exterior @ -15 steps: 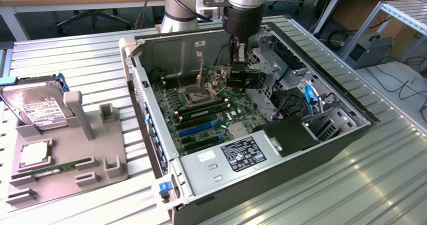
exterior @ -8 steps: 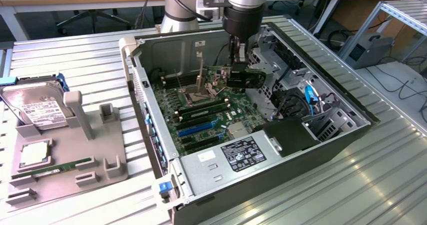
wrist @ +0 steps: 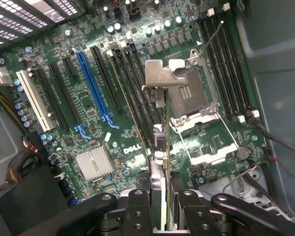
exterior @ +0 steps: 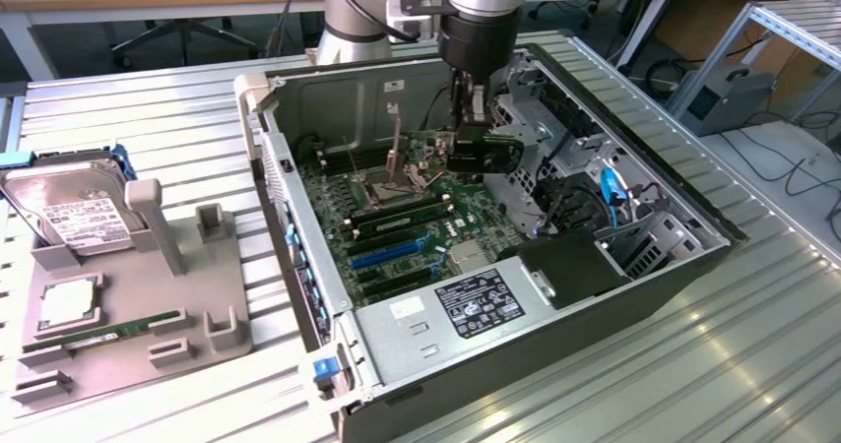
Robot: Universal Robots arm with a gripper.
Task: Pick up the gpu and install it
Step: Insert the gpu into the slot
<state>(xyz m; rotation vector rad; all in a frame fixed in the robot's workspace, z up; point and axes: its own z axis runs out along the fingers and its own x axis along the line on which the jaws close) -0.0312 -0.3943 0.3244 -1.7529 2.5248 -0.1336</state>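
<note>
1. Gpu (exterior: 489, 155) hangs inside the open computer case (exterior: 342, 94). The case lies on its side on the bench (exterior: 132, 108), so we can reach its boards from above.
2. Motherboard (wrist: 88, 123) covers the case floor. We judge that the card hovers over it near the CPU socket (wrist: 191, 96) and is not seated in any slot.
3. End effector (wrist: 162, 209) is clenched on the gpu and holds it edge-down, seemingly so its connector faces the board.
4. Blue expansion slot (wrist: 94, 81) stands vacant.
</note>
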